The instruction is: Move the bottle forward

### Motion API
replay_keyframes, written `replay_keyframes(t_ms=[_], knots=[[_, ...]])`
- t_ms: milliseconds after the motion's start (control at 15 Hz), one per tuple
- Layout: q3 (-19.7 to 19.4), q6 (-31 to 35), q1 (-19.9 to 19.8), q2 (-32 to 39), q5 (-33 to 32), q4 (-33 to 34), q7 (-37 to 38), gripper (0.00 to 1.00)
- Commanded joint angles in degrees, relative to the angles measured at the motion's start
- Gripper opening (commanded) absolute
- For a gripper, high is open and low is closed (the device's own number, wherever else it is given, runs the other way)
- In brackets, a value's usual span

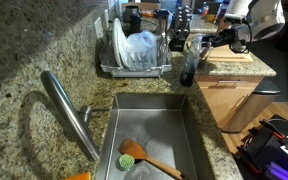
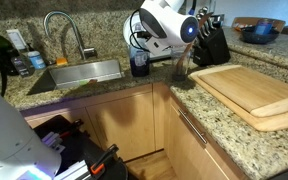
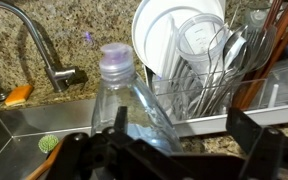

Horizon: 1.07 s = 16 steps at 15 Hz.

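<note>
A clear plastic bottle (image 3: 124, 95) with a lavender cap stands on the granite counter between the sink and the dish rack. It also shows in both exterior views (image 1: 188, 68) (image 2: 139, 63). My gripper (image 3: 182, 135) is open, its fingers wide apart on either side of the bottle's upper body. The bottle is close to the left finger, with a gap to the right finger. In both exterior views the gripper (image 1: 197, 50) (image 2: 144, 45) reaches in from the side toward the bottle.
A dish rack (image 3: 246, 112) (image 1: 134, 68) with plates and utensils stands right behind the bottle. The steel sink (image 1: 154, 120) holds a green scrubber (image 1: 127, 158) and a wooden spoon. A faucet (image 2: 64, 30), a cutting board (image 2: 249, 90) and a knife block (image 2: 212, 45) are nearby.
</note>
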Motion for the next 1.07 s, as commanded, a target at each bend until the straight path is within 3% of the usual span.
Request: replay_keyframes(t_ms=[0,267,533,933,1000], knots=[[0.0,-5.4,-1.6,1.7,-2.8,1.7,0.4,1.00],[-1.0,-6.4,-2.0,2.4,-8.2,2.7,0.0,1.00],[-0.7,-5.0,-1.6,1.4,-7.3,1.4,0.0,1.00],[0.5,-13.2,-1.2,-2.5,-6.0,-0.7,1.7,1.00],[0.3,-12.0,-1.1,0.2,-6.0,1.3,0.8,1.00]])
